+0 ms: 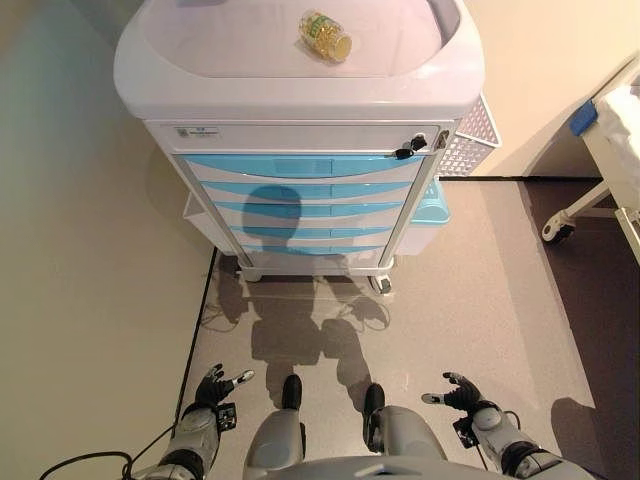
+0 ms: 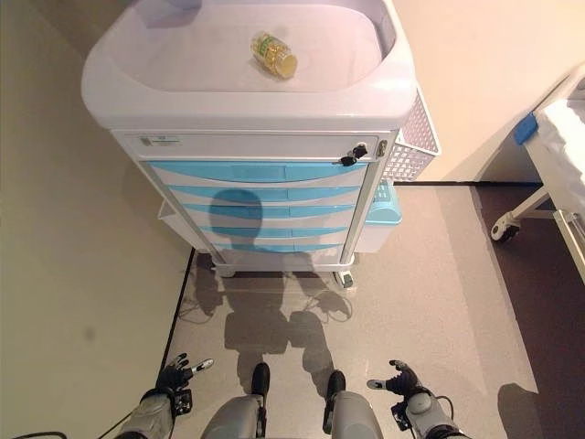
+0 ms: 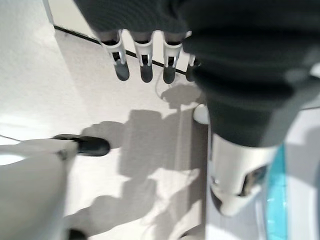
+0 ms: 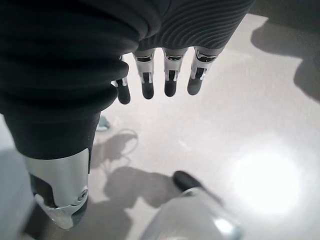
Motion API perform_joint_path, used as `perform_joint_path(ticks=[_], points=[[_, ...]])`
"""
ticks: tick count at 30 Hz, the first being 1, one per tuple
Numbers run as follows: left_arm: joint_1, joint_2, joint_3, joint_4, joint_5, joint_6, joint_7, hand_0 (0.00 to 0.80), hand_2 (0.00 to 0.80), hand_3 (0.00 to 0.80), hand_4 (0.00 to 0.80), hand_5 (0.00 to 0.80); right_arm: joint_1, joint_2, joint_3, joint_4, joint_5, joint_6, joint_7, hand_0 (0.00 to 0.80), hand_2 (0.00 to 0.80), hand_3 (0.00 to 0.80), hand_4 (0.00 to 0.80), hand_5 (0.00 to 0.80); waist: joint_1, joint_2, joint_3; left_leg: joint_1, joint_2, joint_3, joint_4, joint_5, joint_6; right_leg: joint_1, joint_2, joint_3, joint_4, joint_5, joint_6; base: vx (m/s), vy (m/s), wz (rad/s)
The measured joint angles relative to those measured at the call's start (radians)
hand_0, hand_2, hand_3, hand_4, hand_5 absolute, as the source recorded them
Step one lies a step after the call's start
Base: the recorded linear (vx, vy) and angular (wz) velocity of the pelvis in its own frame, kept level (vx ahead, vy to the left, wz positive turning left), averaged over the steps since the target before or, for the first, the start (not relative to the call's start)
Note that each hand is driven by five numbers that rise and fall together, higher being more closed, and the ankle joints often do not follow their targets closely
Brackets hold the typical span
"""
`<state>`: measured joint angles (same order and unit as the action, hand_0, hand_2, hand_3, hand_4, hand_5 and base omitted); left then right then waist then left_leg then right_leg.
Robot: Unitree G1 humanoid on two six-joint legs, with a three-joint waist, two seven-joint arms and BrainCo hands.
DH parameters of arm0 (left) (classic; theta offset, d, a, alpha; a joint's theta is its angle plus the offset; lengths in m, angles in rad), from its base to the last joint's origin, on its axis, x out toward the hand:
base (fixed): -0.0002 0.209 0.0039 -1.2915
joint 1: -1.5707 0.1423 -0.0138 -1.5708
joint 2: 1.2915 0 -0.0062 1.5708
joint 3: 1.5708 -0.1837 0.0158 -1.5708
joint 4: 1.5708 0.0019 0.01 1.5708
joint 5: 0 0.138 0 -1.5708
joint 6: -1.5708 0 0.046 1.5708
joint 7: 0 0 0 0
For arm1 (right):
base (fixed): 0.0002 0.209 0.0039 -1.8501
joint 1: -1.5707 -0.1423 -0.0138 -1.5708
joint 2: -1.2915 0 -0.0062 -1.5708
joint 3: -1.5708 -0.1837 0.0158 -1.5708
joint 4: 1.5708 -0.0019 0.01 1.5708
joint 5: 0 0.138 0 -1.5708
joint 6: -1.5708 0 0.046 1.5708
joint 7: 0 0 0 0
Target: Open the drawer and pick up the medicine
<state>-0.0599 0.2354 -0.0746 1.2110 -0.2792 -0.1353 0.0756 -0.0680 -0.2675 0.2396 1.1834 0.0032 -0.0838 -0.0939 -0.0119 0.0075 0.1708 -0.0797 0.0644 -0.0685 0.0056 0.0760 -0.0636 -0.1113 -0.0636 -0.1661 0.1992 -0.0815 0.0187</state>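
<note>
Standing shut, the cart's blue drawers [image 1: 300,200] face bare floor [image 1: 470,300]; a medicine bottle [image 1: 326,35] lies on the cart's top [image 1: 290,85]. Left hand [image 1: 213,385] and right hand [image 1: 458,391] hang low, released, well apart from the cart.

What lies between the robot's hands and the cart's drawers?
Only bare floor separates the left hand and right hand from the drawers, as the eye views show.

Pretty sure it's a hospital room: wheeled medical cart [image 1: 300,190] with blue drawers, plus a bed frame [image 1: 612,150] on casters.
</note>
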Motion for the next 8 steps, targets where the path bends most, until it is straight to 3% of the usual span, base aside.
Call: perform_joint_path(ticks=[2,8], points=[[0.045,-0.003,-0.012,0.013,0.047,0.006,-0.012,0.0,0.0,0.0,0.0,0.0,0.053,0.019,-0.013,0.003,0.056,-0.002,0.022,0.0,0.0,0.0,0.0,0.0,0.001,-0.005,-0.068,0.009,0.005,0.001,-0.014,-0.008,-0.011,0.02,0.01,-0.007,-0.015,-0.011,-0.003,0.089,0.0,0.06],[0.095,-0.016,-0.03,0.032,0.111,0.018,-0.04,0.0,0.0,0.0,0.0,0.0,0.078,0.023,-0.036,0.011,0.161,-0.002,0.075,0.0,0.0,0.0,0.0,0.0,0.0,-0.003,-0.09,0.071,0.01,0.005,-0.021,-0.012,-0.014,0.082,0.017,-0.008,-0.046,-0.013,-0.003,0.063,0.005,0.01]])
